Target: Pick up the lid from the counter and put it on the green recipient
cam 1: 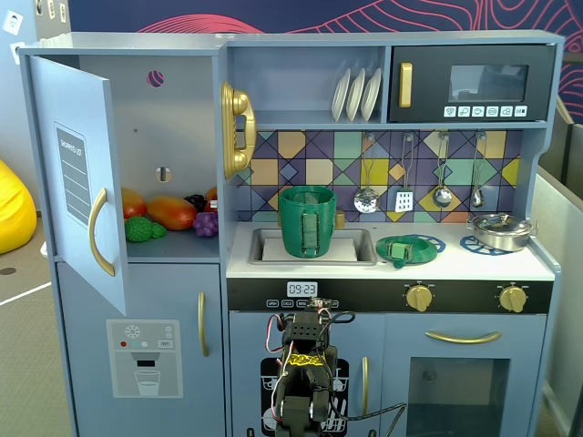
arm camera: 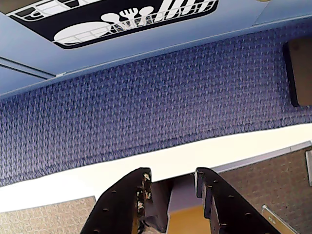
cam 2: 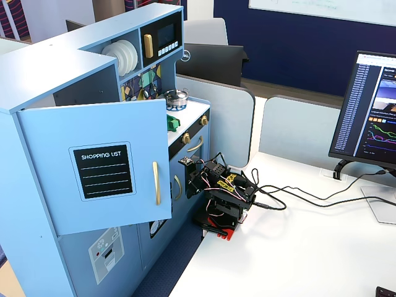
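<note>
The lid (cam 1: 405, 248), a flat round green disc with a small raised handle, lies on the white counter on top of a blue burner ring, right of the sink. The green recipient (cam 1: 307, 220), a tall dark green pot with a ribbed strap handle facing front, stands in the sink. My arm (cam 1: 305, 364) is folded low in front of the toy kitchen, well below the counter; it also shows in a fixed view (cam 2: 224, 192). In the wrist view my gripper (arm camera: 172, 174) points down at the table edge and the blue carpet, jaws apart and empty.
A silver pot (cam 1: 500, 229) sits on the right burner. Utensils (cam 1: 404, 196) hang on the back wall above the counter. The fridge door (cam 1: 82, 196) stands open at the left, with toy food (cam 1: 168, 214) inside. Cables (cam 2: 291, 197) and a monitor (cam 2: 371, 111) are on the white table.
</note>
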Controlling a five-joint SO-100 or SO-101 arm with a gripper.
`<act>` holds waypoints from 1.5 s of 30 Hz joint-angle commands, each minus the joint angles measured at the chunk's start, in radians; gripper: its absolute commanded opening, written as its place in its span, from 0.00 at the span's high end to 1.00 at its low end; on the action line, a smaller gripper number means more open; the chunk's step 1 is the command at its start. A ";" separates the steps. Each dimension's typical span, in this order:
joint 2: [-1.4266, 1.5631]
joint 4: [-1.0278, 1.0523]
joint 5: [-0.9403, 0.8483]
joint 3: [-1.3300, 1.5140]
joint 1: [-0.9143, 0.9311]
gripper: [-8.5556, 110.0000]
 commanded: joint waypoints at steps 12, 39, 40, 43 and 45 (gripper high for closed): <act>-0.002 0.175 -0.005 0.029 0.023 0.93; -0.382 -1.012 -0.120 -0.509 0.571 0.65; -0.411 -1.109 -0.114 -0.492 0.586 0.61; -0.503 -1.307 -0.112 -0.469 0.606 0.56; -0.558 -1.402 -0.103 -0.460 0.609 0.55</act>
